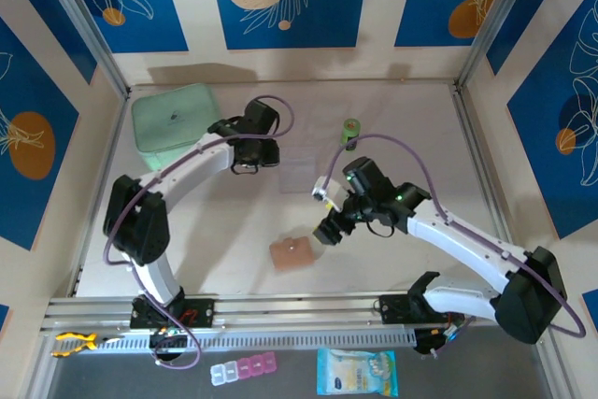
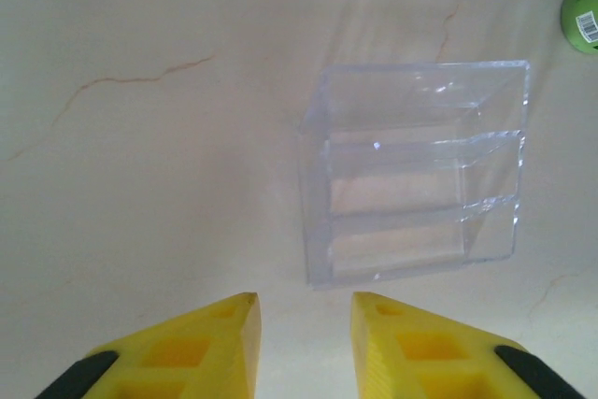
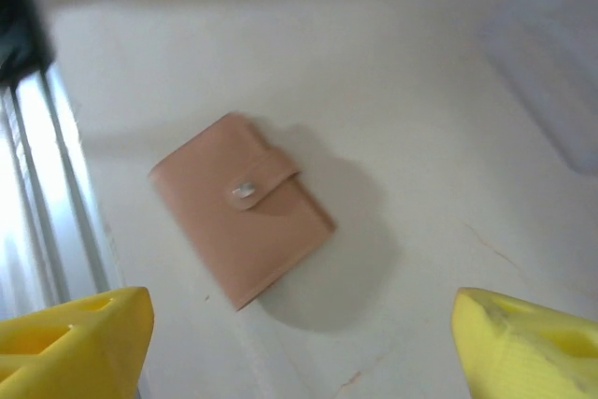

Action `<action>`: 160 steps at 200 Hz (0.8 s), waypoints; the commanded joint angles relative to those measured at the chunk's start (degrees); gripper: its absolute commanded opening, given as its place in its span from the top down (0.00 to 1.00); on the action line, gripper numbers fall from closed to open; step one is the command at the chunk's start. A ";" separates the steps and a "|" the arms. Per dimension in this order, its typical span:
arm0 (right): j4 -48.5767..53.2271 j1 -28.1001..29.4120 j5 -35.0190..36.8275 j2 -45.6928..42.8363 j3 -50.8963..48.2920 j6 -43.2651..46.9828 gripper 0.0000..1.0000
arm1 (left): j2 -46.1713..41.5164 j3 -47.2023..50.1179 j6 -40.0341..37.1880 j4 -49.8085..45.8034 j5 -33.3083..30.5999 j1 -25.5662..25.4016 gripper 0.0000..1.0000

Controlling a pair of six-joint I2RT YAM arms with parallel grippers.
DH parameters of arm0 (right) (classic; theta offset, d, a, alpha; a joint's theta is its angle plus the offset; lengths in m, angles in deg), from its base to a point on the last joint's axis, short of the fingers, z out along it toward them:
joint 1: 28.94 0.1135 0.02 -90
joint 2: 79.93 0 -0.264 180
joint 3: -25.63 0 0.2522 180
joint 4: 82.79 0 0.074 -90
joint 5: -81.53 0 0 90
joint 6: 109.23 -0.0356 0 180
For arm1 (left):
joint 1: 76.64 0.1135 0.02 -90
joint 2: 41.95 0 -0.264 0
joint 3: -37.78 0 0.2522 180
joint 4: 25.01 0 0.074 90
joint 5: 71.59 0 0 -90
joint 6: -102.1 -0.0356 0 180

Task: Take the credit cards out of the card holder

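your card holder (image 1: 291, 254) lies flat on the table (image 1: 402, 128), near the front edge, between the two arms. it is folded shut and its little strap is snapped down.

your right gripper (image 1: 327, 231) hangs just beside the card holder, on its right side. in the right wrist view its yellow fingers (image 3: 75, 343) stand wide apart with nothing between them. the card holder sits on the table past them, a bit to the left.

your left gripper (image 2: 304, 310) is farther back, over the middle of the table. its fingers have a small gap between them and hold nothing. a clear plastic box (image 2: 411, 203) rests on the table just ahead of them. a small green bottle (image 1: 351, 131) stands behind that box. a mint-green case (image 1: 175, 119) lies in the back left corner, well apart from the card holder.
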 commanded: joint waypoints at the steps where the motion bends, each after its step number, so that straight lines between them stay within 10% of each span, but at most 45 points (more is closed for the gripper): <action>1: 1.86 4.31 -3.67 2.90 2.38 16.22 0.14 | -6.10 5.07 -3.33 0.64 3.04 3.77 0.65; 89: 2.29 13.93 4.75 23.75 11.67 27.43 0.08 | -23.54 17.81 -18.01 -4.30 10.56 22.69 0.57; 160: 1.07 16.02 9.62 32.42 14.52 27.91 0.01 | -23.95 24.08 -21.50 -1.54 12.32 28.15 0.57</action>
